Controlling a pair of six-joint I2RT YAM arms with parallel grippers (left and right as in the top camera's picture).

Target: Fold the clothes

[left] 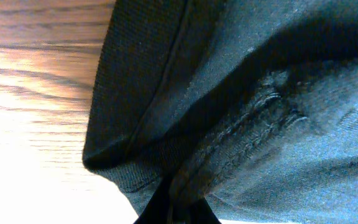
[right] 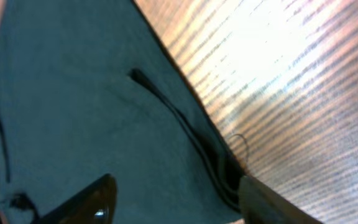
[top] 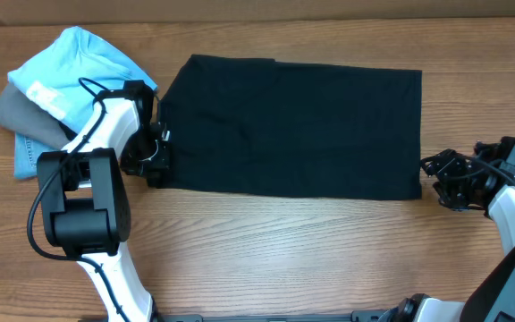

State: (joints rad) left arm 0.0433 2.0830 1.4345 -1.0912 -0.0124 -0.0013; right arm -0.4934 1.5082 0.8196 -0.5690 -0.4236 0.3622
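Black T-shirt (top: 293, 125), 1 item, flat on table (top: 284, 255): corner hem pinched inside the clamped left gripper (top: 156, 166), opposite corner edge just ahead of the right gripper (top: 438, 176), jaws spread wide, ungripped.

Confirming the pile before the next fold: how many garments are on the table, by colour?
Black: 1, the plain black soft-fabric T-shirt
Light blue: 1, the light blue shirt with white print
Grey: 1, the grey fabric garment
Denim blue: 1, the blue denim piece
Total: 4
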